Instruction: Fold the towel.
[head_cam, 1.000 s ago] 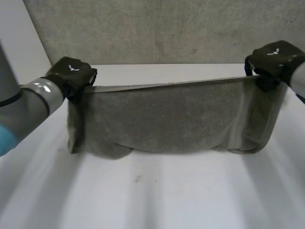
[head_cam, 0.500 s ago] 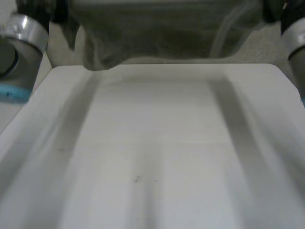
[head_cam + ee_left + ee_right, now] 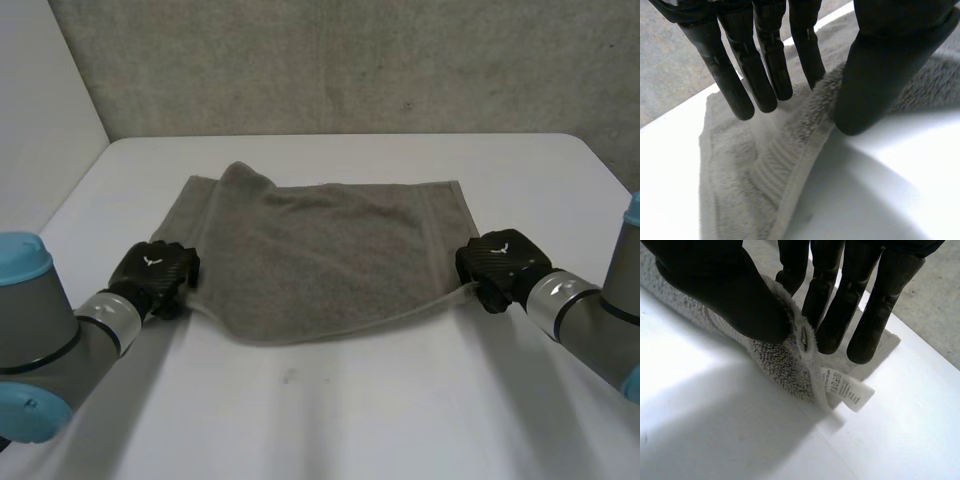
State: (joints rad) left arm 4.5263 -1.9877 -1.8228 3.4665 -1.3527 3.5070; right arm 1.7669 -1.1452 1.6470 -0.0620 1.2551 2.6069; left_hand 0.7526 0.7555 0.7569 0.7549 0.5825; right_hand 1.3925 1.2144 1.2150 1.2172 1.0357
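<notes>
The grey towel [image 3: 330,250] lies flat on the white table [image 3: 330,420], its far-left corner rumpled. My left hand [image 3: 155,275] sits at the towel's near-left corner. In the left wrist view its fingers [image 3: 765,75] are straight and stand apart from the thumb [image 3: 875,75], with the towel's edge [image 3: 765,170] lying loose between them. My right hand [image 3: 500,265] is at the near-right corner. There its thumb [image 3: 730,290] pinches the towel's corner [image 3: 785,365] against the fingers, and a white care label [image 3: 847,390] hangs out below.
A grey wall [image 3: 330,60] rises behind the table's far edge. Bare table lies in front of the towel, between my two arms.
The towel was held up, stretched between both hands; now it lies on the table with both hands low at its near corners. My left hand's fingers have loosened.
</notes>
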